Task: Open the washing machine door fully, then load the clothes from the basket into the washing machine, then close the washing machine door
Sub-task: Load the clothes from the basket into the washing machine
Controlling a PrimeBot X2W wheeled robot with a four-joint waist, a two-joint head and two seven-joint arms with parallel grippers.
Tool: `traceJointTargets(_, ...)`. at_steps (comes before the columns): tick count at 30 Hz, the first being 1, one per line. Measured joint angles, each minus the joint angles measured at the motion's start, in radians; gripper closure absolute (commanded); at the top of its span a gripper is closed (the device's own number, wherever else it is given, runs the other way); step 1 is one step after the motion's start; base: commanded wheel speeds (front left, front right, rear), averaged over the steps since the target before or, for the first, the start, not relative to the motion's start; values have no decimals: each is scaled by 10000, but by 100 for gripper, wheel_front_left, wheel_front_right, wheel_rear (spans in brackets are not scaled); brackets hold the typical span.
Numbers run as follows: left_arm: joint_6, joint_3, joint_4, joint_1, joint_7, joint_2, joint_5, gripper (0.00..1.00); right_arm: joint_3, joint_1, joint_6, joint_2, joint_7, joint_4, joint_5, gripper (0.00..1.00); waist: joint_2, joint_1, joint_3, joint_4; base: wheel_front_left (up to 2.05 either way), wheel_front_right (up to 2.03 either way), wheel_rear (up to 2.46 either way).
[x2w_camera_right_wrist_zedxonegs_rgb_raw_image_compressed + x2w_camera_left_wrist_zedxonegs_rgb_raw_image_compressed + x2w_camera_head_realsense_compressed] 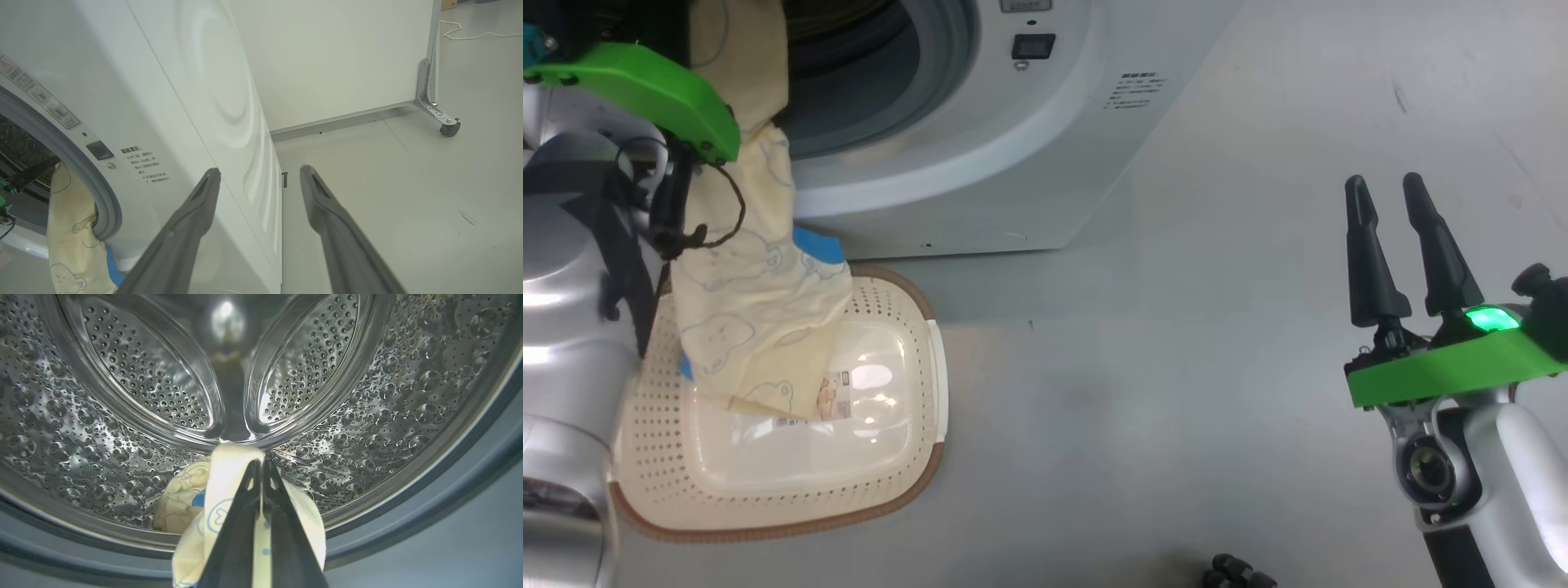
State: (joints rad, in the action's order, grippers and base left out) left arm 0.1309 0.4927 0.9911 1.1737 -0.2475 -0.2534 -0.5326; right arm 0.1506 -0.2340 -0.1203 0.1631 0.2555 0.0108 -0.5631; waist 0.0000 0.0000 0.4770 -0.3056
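Left gripper: look at the bottom centre of the left wrist view. Your left gripper (261,463) points into the drum (122,396), its two dark fingers pressed together and pinching a fold of the clothes (224,473).
Right gripper: at the right of the head view, your right gripper (1383,186) has its fingers spread with nothing between them. It hangs over the bare floor (1176,367), well apart from the basket. In its own wrist view the fingers frame the machine's front corner.
Clothes: in the head view you see one pale yellow garment draped from the machine's opening at the upper left down into the basket. Its lower end lies on the basket bottom, partly over the label (837,400). A second crumpled piece lies low in the drum, just left of the pinched fold.
Basket: the basket (686,490) sits on the floor at the lower left, just in front of the machine.
Washing machine: the washing machine (1013,188) fills the top of the head view, with its round opening uncovered.
Background: in the right wrist view you see a white partition (327,61) on a castor standing behind the machine.
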Motion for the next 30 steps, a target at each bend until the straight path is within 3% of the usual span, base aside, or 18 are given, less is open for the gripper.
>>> traceJointTargets(9,2,646,1135,923,0,-234,-591,100,410,-160,0,-59,0,38,-6,0,0,0,332,-473,0,0,0)
traceJointTargets(17,2,930,1290,1550,-2,-593,-777,100,562,-254,0,-111,0,12,-90,0,0,0,701,-772,0,0,0)
traceJointTargets(23,-4,698,585,1838,-2,-857,-437,100,570,-335,0,-132,0,-50,-90,0,0,0,962,-870,0,0,0)
traceJointTargets(30,-280,-581,-1344,1949,-33,-976,711,100,606,-528,0,-230,0,-102,-90,0,0,0,1269,-926,0,0,0)
